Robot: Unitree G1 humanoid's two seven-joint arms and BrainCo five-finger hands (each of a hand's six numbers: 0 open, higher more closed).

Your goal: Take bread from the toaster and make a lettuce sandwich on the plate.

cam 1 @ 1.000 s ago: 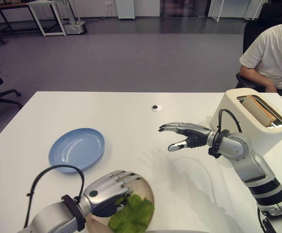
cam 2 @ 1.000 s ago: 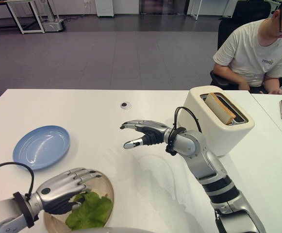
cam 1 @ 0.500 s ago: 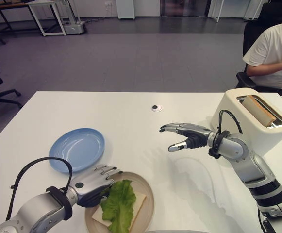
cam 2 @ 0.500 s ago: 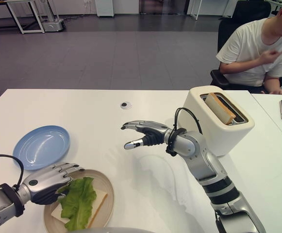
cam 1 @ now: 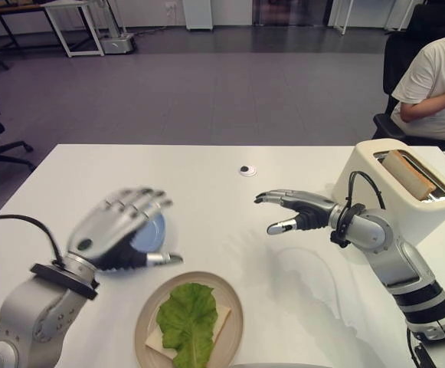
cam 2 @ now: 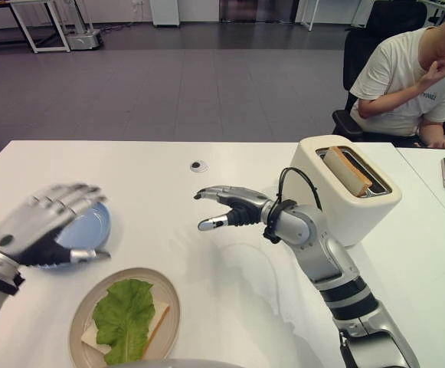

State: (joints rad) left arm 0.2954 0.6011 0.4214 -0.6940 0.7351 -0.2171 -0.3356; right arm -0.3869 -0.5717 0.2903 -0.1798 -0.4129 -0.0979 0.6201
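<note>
Left silver hand raised, blurred, fingers spread — empty. Right silver hand hovers outstretched, fingers loosely extended — holding nothing.

left hand lifted off the lettuce leaf, swung up and to the left with fingers spread, now above the blue plate, leaf left uncovered on the bread slice in the tan plate

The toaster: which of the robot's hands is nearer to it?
The right. The right hand hovers beside the toaster, on its left; the left hand is far off, above the blue plate.
</note>
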